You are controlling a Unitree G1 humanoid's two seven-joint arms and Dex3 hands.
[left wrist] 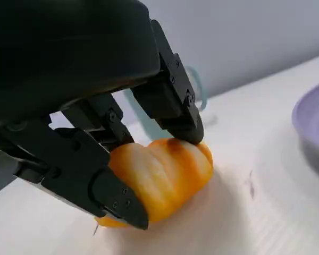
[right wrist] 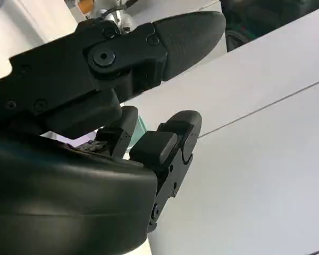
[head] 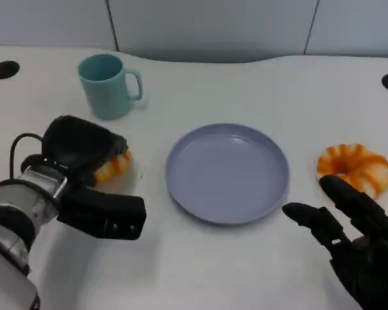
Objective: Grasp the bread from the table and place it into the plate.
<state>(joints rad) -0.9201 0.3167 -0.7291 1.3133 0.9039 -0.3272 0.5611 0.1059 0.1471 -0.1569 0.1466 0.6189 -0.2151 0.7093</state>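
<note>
L hand (head: 84,152) sits low on the table at the near left, silver forearm coming in from the lower-left corner, black shell on top of a bread roll (head: 114,165). In the L wrist view the fingers (left wrist: 173,103) are curled down over the roll (left wrist: 159,178), one tip on its top, another part of the hand against its near end: hand grips the bread, which looks to be resting on the white table (head: 200,265), w/ most of it hidden under the shell in the head view.

R hand (head: 359,242) is at the near right, fingers spread and reaching fwd, holding nothing; wrist end cut off by the frame edge. Fingertips only look close to a second orange-striped bread (head: 354,168) in the head view; they're well above the table, not touching it.

Lavender plate (head: 227,173) is between the two hands, nothing in it. Teal mug (head: 107,85) stands upright farther back on the left, handle to the right.

R wrist view: own fingers (right wrist: 170,149) against a pale wall; table things hard to make out.
</note>
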